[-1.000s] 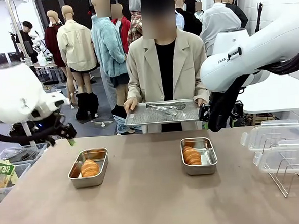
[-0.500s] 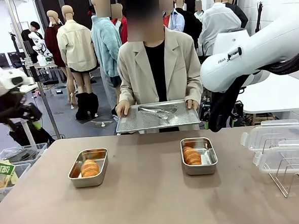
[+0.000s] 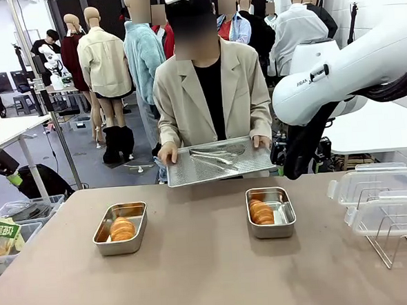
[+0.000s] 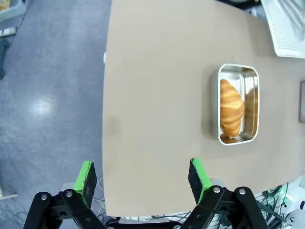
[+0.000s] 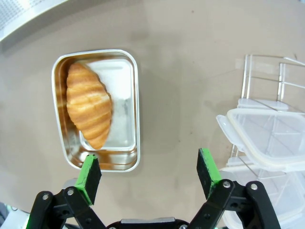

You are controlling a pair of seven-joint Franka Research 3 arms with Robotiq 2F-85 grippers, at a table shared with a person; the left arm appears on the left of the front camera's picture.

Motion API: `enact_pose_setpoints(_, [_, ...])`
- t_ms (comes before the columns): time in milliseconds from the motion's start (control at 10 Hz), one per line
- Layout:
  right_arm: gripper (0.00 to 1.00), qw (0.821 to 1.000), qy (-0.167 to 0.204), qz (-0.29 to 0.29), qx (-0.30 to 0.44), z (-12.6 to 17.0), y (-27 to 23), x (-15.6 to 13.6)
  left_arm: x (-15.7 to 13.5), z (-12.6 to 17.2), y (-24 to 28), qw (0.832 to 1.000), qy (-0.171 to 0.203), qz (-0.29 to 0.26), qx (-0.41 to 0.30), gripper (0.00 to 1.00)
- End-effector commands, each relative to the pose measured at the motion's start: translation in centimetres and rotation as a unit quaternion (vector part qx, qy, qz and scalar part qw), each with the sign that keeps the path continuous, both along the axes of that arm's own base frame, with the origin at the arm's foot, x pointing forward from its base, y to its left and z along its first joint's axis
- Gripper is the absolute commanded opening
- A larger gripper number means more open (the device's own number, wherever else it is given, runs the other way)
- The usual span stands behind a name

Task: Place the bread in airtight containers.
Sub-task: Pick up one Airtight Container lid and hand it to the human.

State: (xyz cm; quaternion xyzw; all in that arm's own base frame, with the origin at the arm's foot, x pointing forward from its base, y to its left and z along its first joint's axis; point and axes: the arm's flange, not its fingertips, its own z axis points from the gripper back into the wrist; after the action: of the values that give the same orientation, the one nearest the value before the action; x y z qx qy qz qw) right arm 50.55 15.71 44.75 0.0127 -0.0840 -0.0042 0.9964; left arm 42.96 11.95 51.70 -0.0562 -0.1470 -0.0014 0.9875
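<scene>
a roll in the left pan, a roll in the right pan, both uncovered
left claw hung wide over the table's edge, nothing between its pads; right claw gaped just as wide, empty too, looking down on the right pan. the pans stood well apart on the table. clear lids lay stacked at a wire rack on the right. across the table a person held a tray with tongs on it.
</scene>
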Motion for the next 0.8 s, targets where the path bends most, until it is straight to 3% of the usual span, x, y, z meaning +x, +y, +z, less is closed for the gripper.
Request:
enact_pose_setpoints(0, [1.00,1.000,-0.004,-0.008,0.004,-0.16,0.17,0.10,-0.28,0.68,0.35,1.000,-0.010,0.006,0.002,1.00])
enact_pose_setpoints(700, [1.00,1.000,-0.004,-0.008,0.004,-0.16,0.17,0.10,-0.28,0.68,0.35,1.000,-0.010,0.006,0.002,1.00])
